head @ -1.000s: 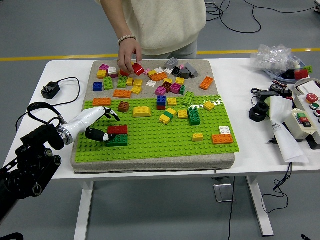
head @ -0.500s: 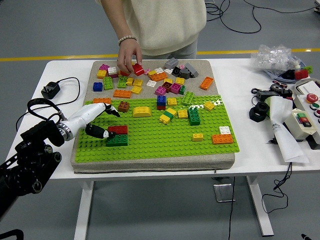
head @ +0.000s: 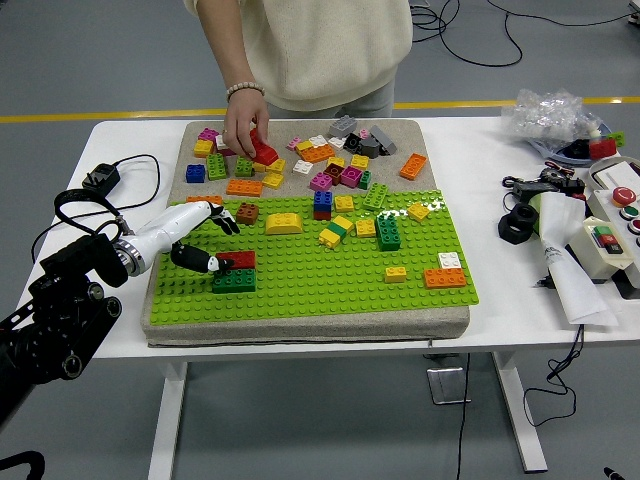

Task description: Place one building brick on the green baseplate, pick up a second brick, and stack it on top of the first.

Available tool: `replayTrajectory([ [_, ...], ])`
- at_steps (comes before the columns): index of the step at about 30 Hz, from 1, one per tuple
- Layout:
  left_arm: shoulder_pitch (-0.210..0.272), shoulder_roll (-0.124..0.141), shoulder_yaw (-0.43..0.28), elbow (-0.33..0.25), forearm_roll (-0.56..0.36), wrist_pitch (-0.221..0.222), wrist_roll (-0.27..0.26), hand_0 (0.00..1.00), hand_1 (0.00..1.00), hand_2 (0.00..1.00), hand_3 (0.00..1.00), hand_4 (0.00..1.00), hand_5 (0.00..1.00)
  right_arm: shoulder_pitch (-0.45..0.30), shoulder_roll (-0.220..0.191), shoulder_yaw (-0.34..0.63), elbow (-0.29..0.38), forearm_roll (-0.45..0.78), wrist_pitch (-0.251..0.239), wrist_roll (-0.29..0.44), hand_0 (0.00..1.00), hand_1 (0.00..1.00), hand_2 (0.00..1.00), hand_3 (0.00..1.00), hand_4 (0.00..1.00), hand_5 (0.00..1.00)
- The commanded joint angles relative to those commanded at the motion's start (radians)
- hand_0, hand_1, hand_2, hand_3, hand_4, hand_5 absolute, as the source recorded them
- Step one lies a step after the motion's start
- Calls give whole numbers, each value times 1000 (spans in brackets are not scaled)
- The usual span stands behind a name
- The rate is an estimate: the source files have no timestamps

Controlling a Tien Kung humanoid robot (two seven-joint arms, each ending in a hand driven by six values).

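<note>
- Shifted left since a second ago: person's hand (head: 243, 118), now on a red brick (head: 264, 148) among the loose pieces.
- Green baseplate (head: 320, 275) carrying the stacked red brick (head: 237, 259) atop the dark green brick (head: 233, 282).
- Left hand (head: 195, 240) beside the stack, fingers relaxed, gripping nothing.

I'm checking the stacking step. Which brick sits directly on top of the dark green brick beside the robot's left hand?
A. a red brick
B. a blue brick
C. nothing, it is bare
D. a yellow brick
A: a red brick lies on the dark green brick on the green baseplate, next to the left hand.
</note>
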Motion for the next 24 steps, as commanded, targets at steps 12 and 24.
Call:
replayTrajectory([
  [12, 2, -6, 19, 13, -21, -45, 8, 950, 827, 757, 613, 917, 498, 1, 1, 0, 0, -3, -1, 0, 785, 727, 776, 699, 916, 642],
  [24, 11, 1, 25, 5, -13, -62, 12, 953, 820, 734, 613, 914, 505, -2, 1, -1, 0, -4, -2, 1, 785, 727, 776, 698, 916, 642],
])
